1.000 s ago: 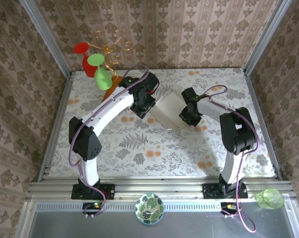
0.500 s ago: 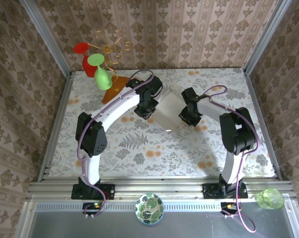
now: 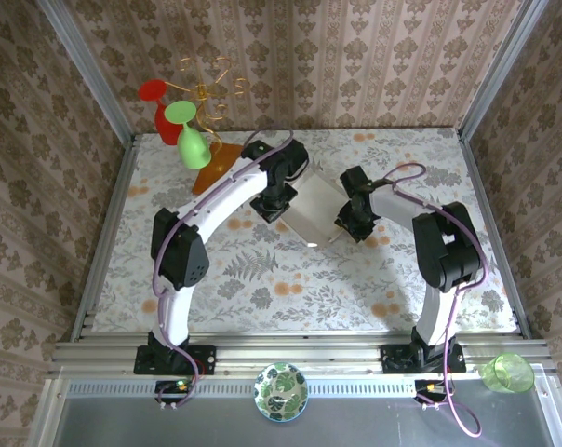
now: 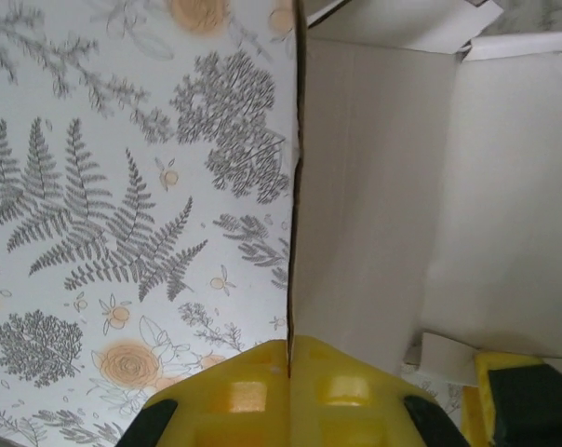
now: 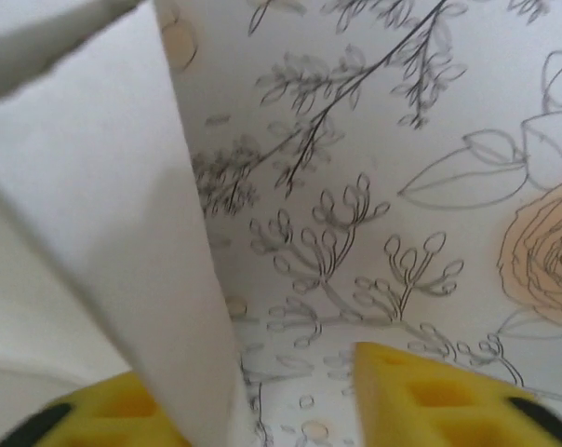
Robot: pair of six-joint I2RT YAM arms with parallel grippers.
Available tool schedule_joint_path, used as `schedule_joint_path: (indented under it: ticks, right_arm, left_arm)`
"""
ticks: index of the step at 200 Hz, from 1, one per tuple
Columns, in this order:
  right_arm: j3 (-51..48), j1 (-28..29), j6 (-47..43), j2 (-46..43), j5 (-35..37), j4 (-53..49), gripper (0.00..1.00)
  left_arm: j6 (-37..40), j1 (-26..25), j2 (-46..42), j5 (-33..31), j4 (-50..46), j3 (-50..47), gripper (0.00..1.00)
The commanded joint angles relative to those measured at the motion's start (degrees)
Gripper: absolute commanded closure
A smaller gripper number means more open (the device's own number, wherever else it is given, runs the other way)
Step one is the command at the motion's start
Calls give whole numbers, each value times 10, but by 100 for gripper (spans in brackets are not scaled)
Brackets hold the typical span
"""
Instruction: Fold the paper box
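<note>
Left tool [image 4: 289, 363] now clamps a wall of the off-white thin-cardboard paper box [image 4: 383, 186]; right tool [image 5: 262, 400] has parted: grip apparently transferred.

Plain off-white thin cardboard box [image 3: 313, 212], rectangular, creased, partly folded. Sits mid-way across the floral-covered table [image 3: 262, 279], toward the far side, turned diagonal to its edges. Left wrist view: one side wall upright, seen edge-on; inner panels bare; small flaps loose at corners. Right wrist view: thin wall tilted
</note>
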Motion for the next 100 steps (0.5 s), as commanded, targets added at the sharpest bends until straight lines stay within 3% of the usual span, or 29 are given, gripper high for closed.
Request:
schedule_joint_path:
  ticks: [1, 63, 100]
  right_arm:
    - [-2, 3, 29, -63, -30, -28, 48]
    - [16, 4, 84, -163, -80, -30, 41]
    - [51, -12, 59, -177, -81, -21, 45]
  left_arm:
    - [77, 4, 15, -58, -52, 41, 100]
    - [277, 8, 6, -140, -53, 73, 100]
    - [471, 14, 36, -156, -67, 148, 100]
